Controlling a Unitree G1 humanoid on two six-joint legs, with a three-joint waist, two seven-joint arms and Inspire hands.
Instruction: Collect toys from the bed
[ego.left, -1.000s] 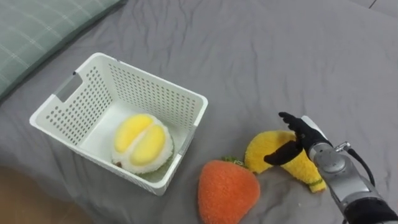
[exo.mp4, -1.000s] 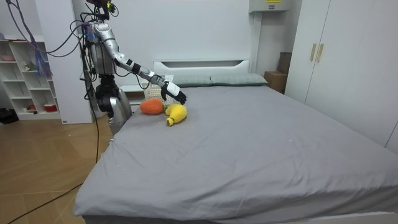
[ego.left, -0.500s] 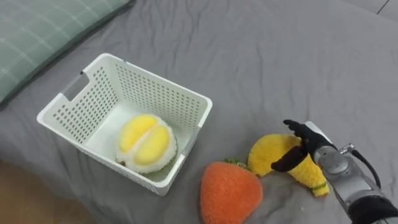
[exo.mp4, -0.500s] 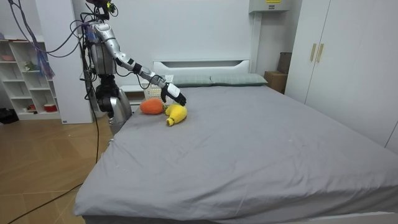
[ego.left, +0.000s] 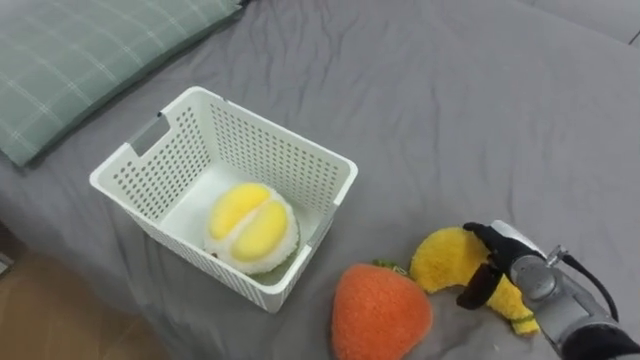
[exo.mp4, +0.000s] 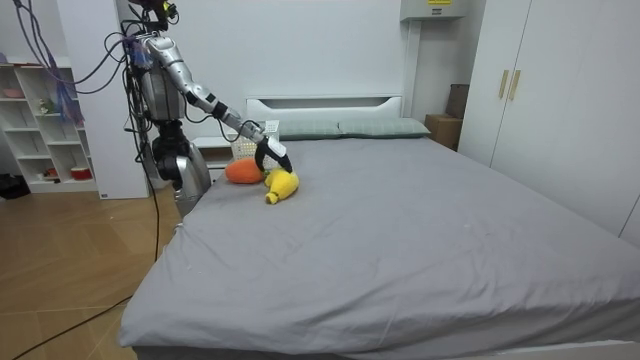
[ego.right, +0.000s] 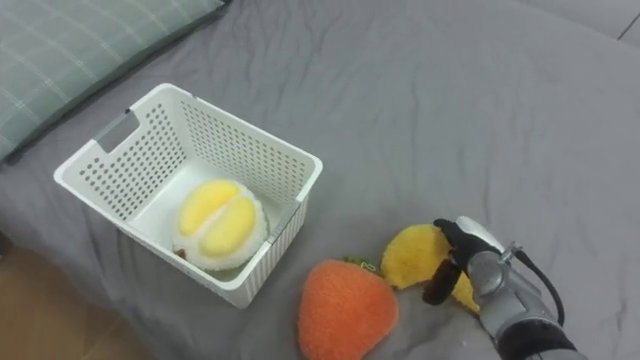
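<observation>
A yellow plush toy (ego.left: 438, 266) lies on the grey bed next to an orange plush fruit (ego.left: 381, 311). My right hand (ego.left: 503, 262) is open over the yellow toy, its dark fingers and thumb astride it. Left of both toys stands a white perforated basket (ego.left: 302, 157) holding a yellow-and-white plush fruit (ego.left: 252, 225). In the room view I stand at the bed's head corner with my right hand (exo.mp4: 268, 154) reaching down to the yellow toy (exo.mp4: 282, 183), beside the orange one (exo.mp4: 243, 171).
A green checked pillow (ego.left: 90, 50) lies at the far left behind the basket. The bed's edge runs close along the basket's near side, with wooden floor (ego.left: 60, 320) below. Open grey sheet (ego.left: 480, 110) stretches away to the right.
My right hand has come down over the yellow toy and its fingers are still open. The whole picture has shifted right and down, which is the camera's own move.
</observation>
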